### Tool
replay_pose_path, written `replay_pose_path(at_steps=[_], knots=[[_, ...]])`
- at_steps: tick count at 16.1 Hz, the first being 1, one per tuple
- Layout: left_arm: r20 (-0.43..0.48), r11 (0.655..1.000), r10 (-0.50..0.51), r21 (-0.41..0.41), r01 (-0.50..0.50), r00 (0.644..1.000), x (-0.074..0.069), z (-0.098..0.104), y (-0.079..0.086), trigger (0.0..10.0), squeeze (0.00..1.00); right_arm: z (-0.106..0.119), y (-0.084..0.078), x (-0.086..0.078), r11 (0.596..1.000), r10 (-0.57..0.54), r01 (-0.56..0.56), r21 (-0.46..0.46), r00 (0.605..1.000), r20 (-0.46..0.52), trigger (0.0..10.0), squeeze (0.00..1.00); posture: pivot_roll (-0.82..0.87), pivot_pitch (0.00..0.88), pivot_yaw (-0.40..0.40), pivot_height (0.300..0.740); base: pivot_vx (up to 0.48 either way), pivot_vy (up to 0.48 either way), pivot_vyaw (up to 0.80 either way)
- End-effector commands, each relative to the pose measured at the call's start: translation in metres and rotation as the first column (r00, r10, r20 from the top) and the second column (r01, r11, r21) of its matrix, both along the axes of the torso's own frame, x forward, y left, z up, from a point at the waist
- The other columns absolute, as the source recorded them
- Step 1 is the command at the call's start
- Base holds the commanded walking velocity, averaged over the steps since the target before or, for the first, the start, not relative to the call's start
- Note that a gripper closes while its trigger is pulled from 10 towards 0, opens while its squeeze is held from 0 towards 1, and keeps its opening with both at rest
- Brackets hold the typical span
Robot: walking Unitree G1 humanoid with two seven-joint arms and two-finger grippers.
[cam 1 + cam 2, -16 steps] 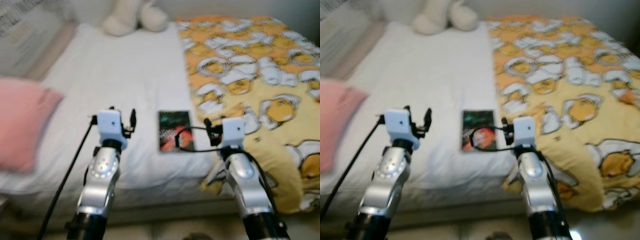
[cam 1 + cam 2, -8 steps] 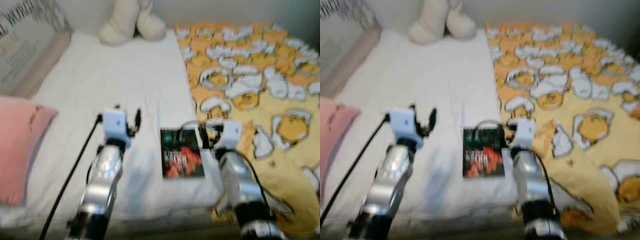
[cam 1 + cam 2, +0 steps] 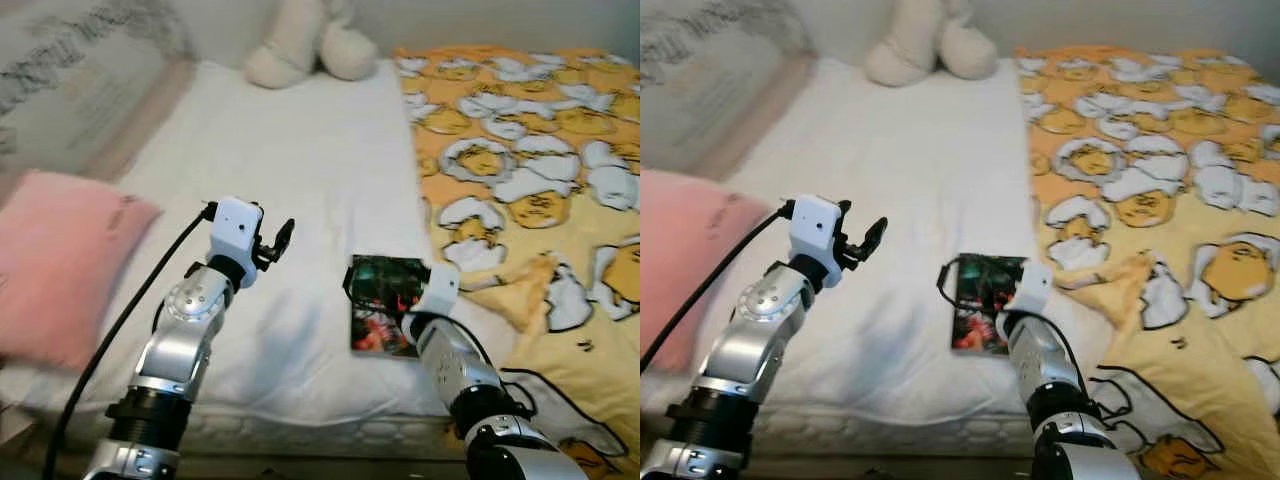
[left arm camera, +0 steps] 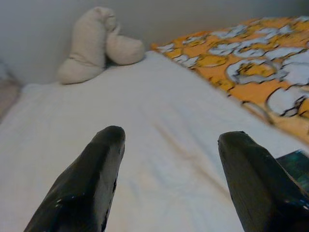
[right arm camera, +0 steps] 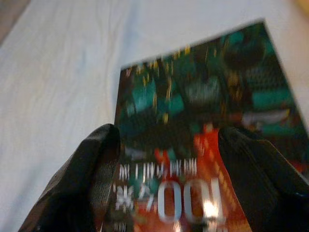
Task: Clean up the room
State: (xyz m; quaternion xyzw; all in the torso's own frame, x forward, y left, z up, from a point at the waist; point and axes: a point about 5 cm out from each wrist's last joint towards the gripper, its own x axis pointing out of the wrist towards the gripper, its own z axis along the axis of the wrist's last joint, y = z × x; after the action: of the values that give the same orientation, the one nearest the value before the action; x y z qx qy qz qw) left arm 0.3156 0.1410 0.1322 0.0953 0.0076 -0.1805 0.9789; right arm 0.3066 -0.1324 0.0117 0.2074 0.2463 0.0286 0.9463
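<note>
A dark book [image 3: 384, 312] with a green and red cover lies flat on the white sheet [image 3: 300, 150] near the bed's front edge, beside the yellow blanket. My right gripper [image 5: 166, 145] is open and low over the book's near end, one finger on each side of the cover; whether it touches is unclear. The right arm [image 3: 452, 352] reaches in from the front. My left gripper [image 3: 276, 240] is open and empty, held above the bare sheet to the left of the book, with its fingers [image 4: 99, 164] pointing up the bed.
A cream plush toy [image 3: 305, 50] sits at the head of the bed. A pink pillow [image 3: 60, 260] lies at the left edge. The yellow patterned blanket [image 3: 540, 150] covers the right half, with a folded corner [image 3: 520, 290] next to the book.
The camera has come closer and shifted. My right gripper has moved forward and down over the book's near end. The left gripper stays raised and open.
</note>
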Motion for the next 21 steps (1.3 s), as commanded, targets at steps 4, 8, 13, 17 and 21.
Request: replay_pose_path(at_steps=[4,8,13,17,21], knots=[[0.006,0.995,-0.095,0.009,0.095,0.995,-0.004,0.007,-0.007,10.0,0.00,0.015,-0.004,0.009,0.979,0.033,-0.006,-0.203,0.990,0.134,10.0,0.00,-0.01,0.000,0.087,0.740,0.000,0.000,0.00],[-0.079,0.983,-0.182,0.007,0.183,0.980,-0.015,-0.001,-0.009,10.0,0.00,0.001,-0.015,0.001,0.984,-0.048,0.057,-0.168,0.997,0.057,10.0,0.00,0.00,0.001,0.081,0.740,0.000,0.000,0.00],[-0.178,0.936,-0.346,-0.003,0.351,0.921,-0.032,-0.008,-0.015,10.0,0.00,-0.007,-0.017,-0.007,0.986,-0.087,0.091,-0.142,0.996,0.033,10.0,0.00,0.00,0.006,0.071,0.740,0.000,0.000,0.00],[-0.203,0.926,-0.369,0.000,0.377,0.907,-0.038,-0.010,-0.017,10.0,0.00,-0.013,-0.019,-0.011,0.988,-0.149,0.148,-0.050,0.989,-0.020,10.0,0.00,0.00,0.005,0.069,0.740,0.000,0.000,0.00],[-0.238,0.907,-0.412,-0.009,0.422,0.880,-0.044,-0.013,-0.018,10.0,0.00,-0.014,-0.022,-0.012,0.986,-0.162,0.160,-0.040,0.986,-0.034,10.0,0.00,0.00,0.000,0.068,0.740,0.000,0.000,0.00]])
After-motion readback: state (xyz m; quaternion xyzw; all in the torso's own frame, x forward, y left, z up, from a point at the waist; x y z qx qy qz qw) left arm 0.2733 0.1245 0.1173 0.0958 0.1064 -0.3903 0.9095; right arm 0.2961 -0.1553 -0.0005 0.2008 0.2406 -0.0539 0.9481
